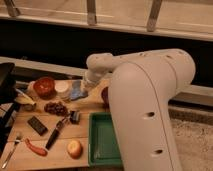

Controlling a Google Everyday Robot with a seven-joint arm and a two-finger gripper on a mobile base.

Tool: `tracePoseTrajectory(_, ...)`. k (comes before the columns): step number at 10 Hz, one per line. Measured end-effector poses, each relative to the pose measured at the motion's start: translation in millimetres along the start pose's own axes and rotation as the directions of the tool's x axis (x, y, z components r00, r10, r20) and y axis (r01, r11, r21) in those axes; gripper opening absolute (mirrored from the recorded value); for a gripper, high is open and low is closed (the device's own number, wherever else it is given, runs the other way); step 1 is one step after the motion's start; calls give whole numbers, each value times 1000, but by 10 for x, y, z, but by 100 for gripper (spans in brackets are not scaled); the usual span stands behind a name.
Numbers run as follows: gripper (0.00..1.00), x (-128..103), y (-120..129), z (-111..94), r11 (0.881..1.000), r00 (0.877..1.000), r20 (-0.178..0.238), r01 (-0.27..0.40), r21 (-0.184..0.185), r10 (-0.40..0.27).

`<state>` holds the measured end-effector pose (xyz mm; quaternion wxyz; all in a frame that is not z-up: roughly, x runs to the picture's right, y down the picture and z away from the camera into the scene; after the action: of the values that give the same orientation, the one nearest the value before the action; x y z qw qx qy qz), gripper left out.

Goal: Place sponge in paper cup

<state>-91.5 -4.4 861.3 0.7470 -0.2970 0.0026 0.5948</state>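
Note:
The sponge (77,92) is a bluish-grey piece at the back of the wooden table, right beside a white paper cup (62,88) that stands upright. My gripper (83,86) is at the end of the big white arm, directly over the sponge's right edge and just right of the cup. The arm's wrist hides most of the gripper. I cannot tell whether the sponge rests on the table or hangs from the gripper.
A red bowl (44,86) sits left of the cup, with a banana (22,99) further left. Grapes (56,107), a black bar (37,125), a knife (56,134), a fork (11,151), an orange fruit (74,148) and a green tray (102,140) lie nearer. A red apple (105,95) is by the arm.

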Motion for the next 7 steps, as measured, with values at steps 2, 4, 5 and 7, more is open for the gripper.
tracePoseTrajectory(2,0,-203,-113,40,999,999,18,27,25,-28)
tracePoseTrajectory(4,0,-514,-174,-77,998,997,61,40,38,-42)
tracePoseTrajectory(5,0,-602,-169,-139,999,996,83,37,36,-40)
tracePoseTrajectory(7,0,-740,-154,-258,999,991,131,31,26,-34)
